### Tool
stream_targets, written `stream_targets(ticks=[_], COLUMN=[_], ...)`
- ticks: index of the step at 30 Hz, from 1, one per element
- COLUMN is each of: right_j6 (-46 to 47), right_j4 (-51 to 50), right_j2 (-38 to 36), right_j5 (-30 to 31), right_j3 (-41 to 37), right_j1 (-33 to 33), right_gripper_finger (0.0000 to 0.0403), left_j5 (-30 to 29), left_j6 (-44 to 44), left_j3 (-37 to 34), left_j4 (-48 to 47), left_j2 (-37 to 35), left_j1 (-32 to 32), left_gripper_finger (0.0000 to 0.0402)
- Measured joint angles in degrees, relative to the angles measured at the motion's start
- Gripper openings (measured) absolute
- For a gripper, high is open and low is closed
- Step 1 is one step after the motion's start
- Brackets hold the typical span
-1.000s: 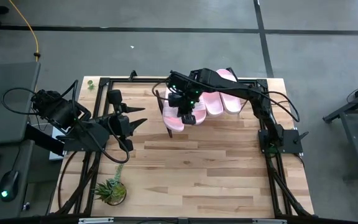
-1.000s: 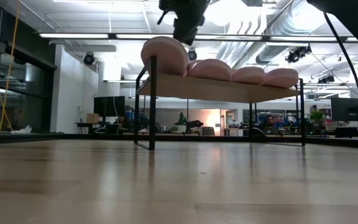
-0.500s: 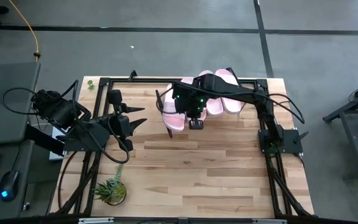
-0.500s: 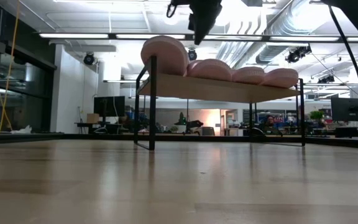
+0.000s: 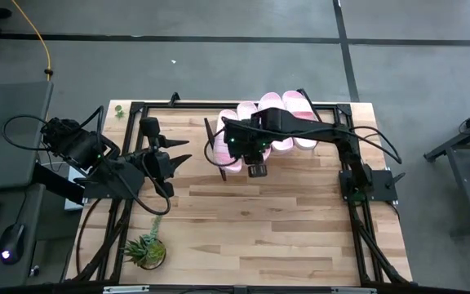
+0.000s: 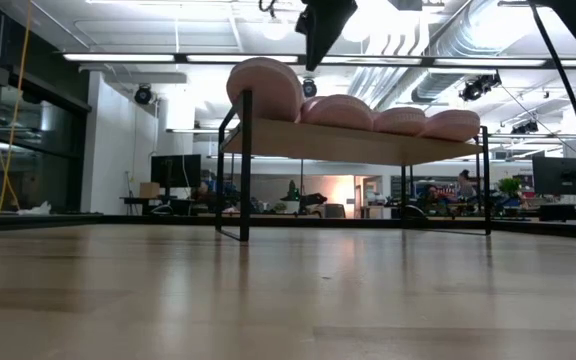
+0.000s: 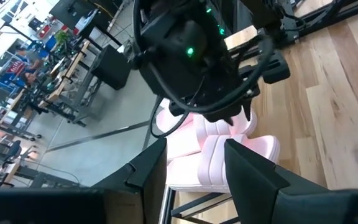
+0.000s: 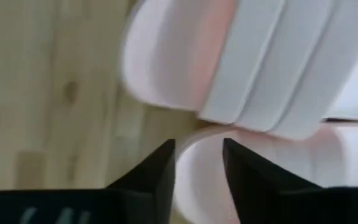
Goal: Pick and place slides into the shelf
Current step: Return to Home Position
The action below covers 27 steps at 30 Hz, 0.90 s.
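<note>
Four pink slides lie side by side on the slanted wooden shelf (image 6: 358,143), toes up over its near edge; the leftmost (image 6: 265,88) (image 5: 223,153) stands highest and the rightmost (image 6: 451,124) lowest. My right gripper (image 5: 257,169) (image 6: 320,30) hangs open above the shelf's near edge, by the leftmost slide, pointing steeply down and clear of it. In the right wrist view its fingers (image 8: 197,168) frame two slides (image 8: 229,56) below. My left gripper (image 5: 179,159) (image 7: 194,168) waits open left of the shelf, nothing between its fingers.
A small potted plant (image 5: 147,251) stands near the table's front left corner. A black metal frame (image 5: 137,110) runs along the table's sides. Bare tabletop (image 5: 276,229) stretches from the shelf to the near edge. People move in the room beyond (image 6: 465,185).
My right gripper has drawn back from over the leftmost slide toward the table's near edge and slightly right, turning at the wrist. All four slides have stayed where they were on the shelf.
</note>
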Motion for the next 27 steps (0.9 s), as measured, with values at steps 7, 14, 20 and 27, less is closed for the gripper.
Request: stream_targets(ticks=[7, 14, 20, 27], right_j6=[1.20, 5.47, 3.00, 2.24], right_j4=[2.78, 6.13, 7.05, 8.60], right_j2=[0.00, 0.00, -1.44, -7.83], right_j5=[10.10, 9.92, 8.44, 1.61], right_j3=[0.00, -0.02, 0.72, 0.80], right_j1=[2.24, 2.65, 2.27, 0.13], right_gripper_finger=[0.0174, 0.0177, 0.0177, 0.0177], left_j5=[-1.47, -1.60, 3.74, 8.55], left_j6=[0.02, -2.16, -3.54, -4.77], left_j3=[-0.02, -0.06, -0.05, -1.02], left_j4=[-0.47, -0.50, -0.60, -0.98], left_j2=[0.00, -1.66, -6.64, -13.13], left_j1=[0.02, 0.02, 0.02, 0.02], left_gripper_finger=[0.0144, 0.0144, 0.0144, 0.0144])
